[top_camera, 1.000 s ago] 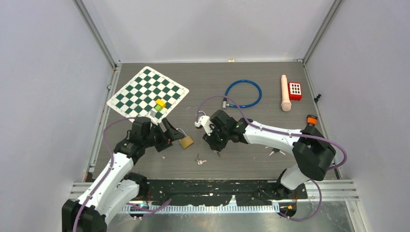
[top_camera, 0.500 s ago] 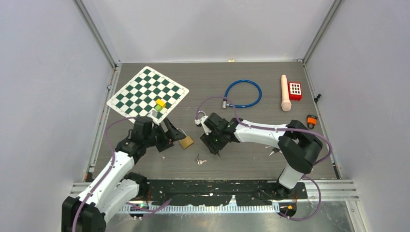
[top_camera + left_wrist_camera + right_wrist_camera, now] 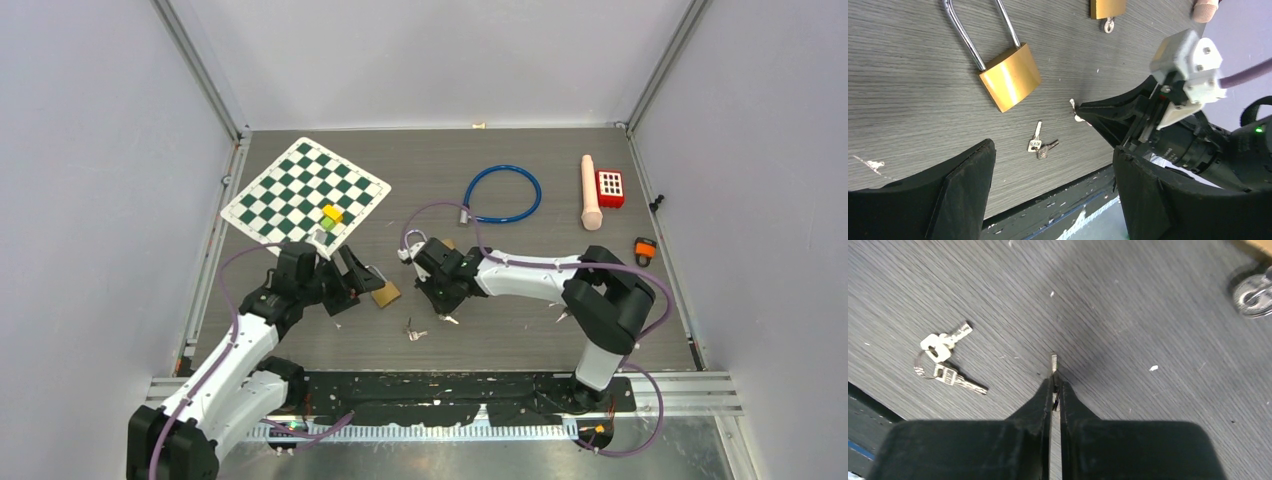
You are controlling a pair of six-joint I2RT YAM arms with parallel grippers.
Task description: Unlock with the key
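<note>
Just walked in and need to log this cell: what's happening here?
The right gripper is shut on a small key, its tip poking out past the fingers. The left gripper hangs open near the brass padlock, which lies unheld on the table. A key ring with two more keys lies loose nearby. The key is not yet in the padlock.

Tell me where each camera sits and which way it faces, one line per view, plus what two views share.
Top external: above and behind the bases, looking down on the table, with the left arm and right arm whole.
Left wrist: on the left arm, looking down between open left fingers at the padlock.
Right wrist: on the right arm, looking down; right fingers pinch a thin key.
Shared: both wrist views show the loose key pair.
</note>
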